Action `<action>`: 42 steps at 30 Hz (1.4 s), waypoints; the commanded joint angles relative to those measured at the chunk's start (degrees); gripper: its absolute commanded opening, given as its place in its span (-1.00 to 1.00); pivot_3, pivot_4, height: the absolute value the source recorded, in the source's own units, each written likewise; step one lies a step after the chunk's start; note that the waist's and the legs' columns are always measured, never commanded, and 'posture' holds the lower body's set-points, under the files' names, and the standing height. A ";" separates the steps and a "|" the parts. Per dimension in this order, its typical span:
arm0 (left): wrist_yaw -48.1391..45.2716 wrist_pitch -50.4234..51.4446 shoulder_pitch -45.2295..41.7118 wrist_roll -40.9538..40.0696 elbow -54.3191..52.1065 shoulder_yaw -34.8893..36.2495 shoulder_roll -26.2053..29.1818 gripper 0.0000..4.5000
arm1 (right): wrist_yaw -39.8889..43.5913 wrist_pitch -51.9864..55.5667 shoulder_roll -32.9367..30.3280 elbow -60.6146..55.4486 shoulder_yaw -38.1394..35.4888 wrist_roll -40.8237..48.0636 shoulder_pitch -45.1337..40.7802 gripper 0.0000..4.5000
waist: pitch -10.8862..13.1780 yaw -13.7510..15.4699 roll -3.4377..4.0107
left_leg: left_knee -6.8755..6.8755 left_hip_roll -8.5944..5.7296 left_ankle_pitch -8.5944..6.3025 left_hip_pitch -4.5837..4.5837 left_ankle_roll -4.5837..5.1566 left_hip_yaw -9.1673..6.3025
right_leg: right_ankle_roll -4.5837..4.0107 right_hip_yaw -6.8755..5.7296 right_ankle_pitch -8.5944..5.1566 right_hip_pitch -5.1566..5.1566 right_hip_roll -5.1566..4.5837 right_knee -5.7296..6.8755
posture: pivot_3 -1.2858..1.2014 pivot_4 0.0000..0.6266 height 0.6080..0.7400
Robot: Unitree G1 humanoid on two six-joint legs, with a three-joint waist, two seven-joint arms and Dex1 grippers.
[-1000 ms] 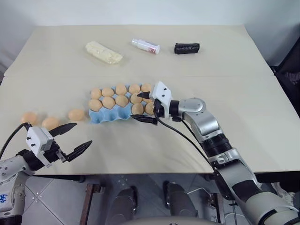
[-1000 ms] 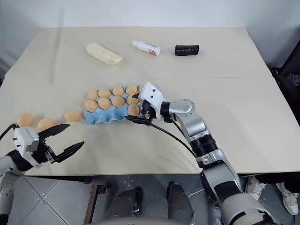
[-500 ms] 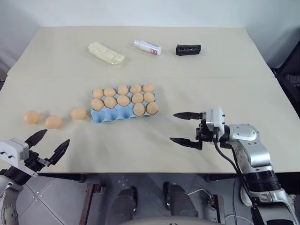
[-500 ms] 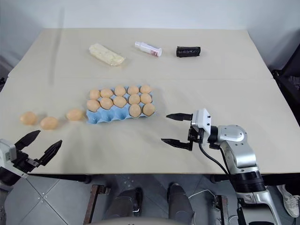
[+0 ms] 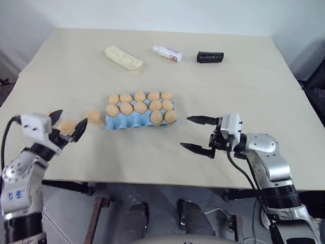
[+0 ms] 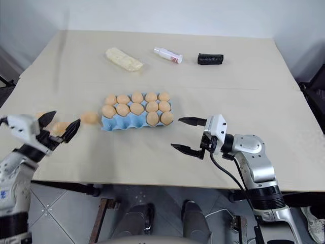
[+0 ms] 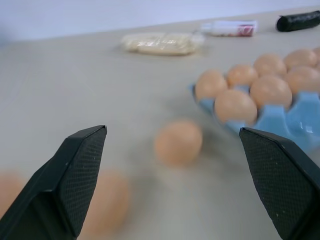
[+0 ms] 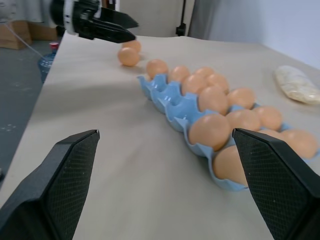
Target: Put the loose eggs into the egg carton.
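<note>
Loose eggs (image 6: 89, 118) just ahead of spread left tool (image 6: 57, 128), which has moved up; right tool (image 6: 184, 134) spread, retreated from egg carton (image 6: 133, 121).

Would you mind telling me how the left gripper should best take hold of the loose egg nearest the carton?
Probably across the narrow middle of the egg, from its open left side: the egg carton crowds its right. The open left gripper already faces it.

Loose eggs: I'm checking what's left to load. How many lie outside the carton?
3 loose eggs, in a row left of the egg carton: one beside it, one just ahead of the left gripper, one farthest left, partly hidden.
</note>
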 commanded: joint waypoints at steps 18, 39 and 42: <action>1.90 7.70 -16.36 10.19 16.94 -10.17 2.54 0.75 | -4.28 0.07 0.27 -4.71 -0.52 0.28 0.22 1.00 | 0.00 0.13 -0.01 | 0.01 0.17 -0.10 -0.17 -0.07 0.04 | 0.23 -0.67 0.13 -0.22 -0.05 0.03 | 0.03 -0.52 1.00; -18.47 -4.48 -17.90 -4.63 3.73 -10.69 -1.75 -0.20 | -5.51 1.12 -0.20 -4.94 -0.33 -0.04 -0.45 1.00 | 0.00 0.13 0.00 | -0.04 0.17 -0.10 -0.27 -0.07 -0.02 | 0.21 -0.79 0.12 -0.20 -0.12 -0.16 | 0.03 -0.52 1.00; -21.83 -3.72 -18.60 -3.08 2.60 -16.52 -3.38 -0.20 | -6.39 1.36 -0.48 -5.18 -0.69 -0.49 -0.25 1.00 | 0.00 0.26 0.00 | -0.01 0.14 -0.11 -0.26 -0.05 -0.07 | 0.21 -0.90 0.12 -0.10 -0.16 -0.23 | 0.03 -0.52 1.00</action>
